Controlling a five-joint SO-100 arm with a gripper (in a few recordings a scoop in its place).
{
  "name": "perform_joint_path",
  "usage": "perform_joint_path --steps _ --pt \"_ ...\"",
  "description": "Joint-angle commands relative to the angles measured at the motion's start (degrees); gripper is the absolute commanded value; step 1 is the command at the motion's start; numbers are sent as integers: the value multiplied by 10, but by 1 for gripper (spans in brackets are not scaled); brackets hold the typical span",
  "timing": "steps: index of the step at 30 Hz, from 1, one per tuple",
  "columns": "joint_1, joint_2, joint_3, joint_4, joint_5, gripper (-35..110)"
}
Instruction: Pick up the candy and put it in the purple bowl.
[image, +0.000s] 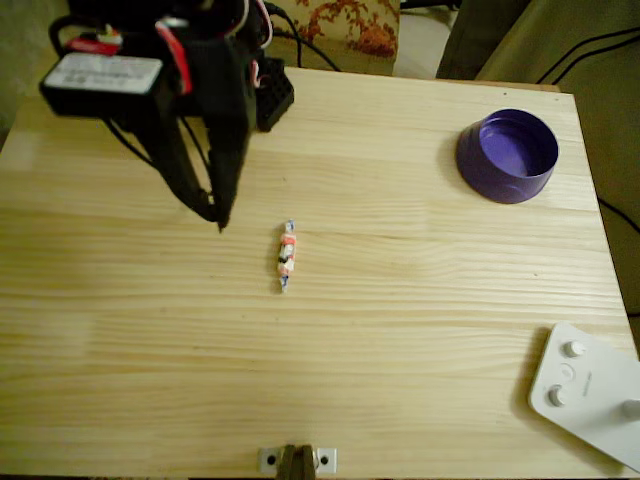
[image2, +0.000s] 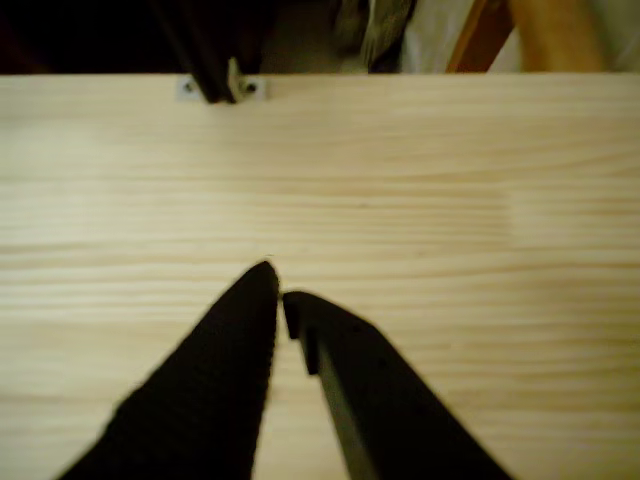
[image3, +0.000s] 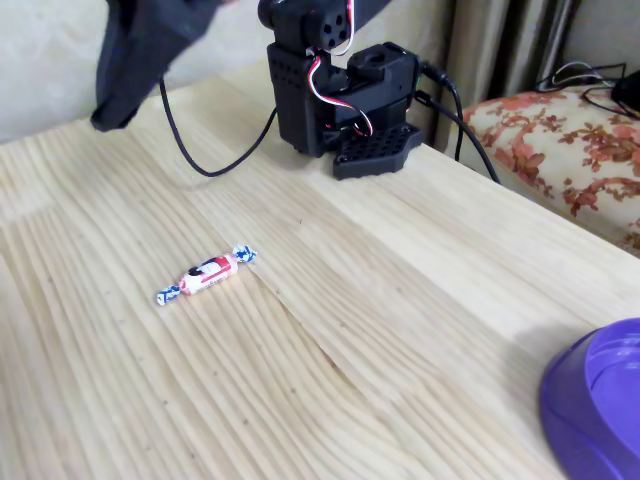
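Observation:
The candy (image: 286, 255) (image3: 206, 273), orange-pink and white with bluish twisted ends, lies on the wooden table near its middle. The purple bowl (image: 508, 155) (image3: 601, 410) stands upright at the far right of the overhead view, with nothing visible inside it. My black gripper (image: 215, 215) (image2: 279, 290) (image3: 108, 120) hangs above the table, left of the candy and a little beyond it in the overhead view. Its fingers meet at the tips with nothing between them. In the wrist view there is bare wood under the fingertips.
A white device with knobs (image: 590, 393) lies at the near right corner. The arm's black base (image3: 340, 95) with cables stands at the table's far edge. A small metal bracket (image: 297, 459) sits at the near edge.

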Motion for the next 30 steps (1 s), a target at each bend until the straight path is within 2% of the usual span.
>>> perform_joint_path --steps 1,22,24,27,29,30 --pt "-32 -91 -136 57 25 0" --pt "-179 -257 -185 156 91 0" --pt "-187 -265 -188 160 92 30" --pt "-190 -282 -200 159 99 36" --pt "-192 -296 -201 156 107 50" --pt "-194 -303 -201 151 110 51"
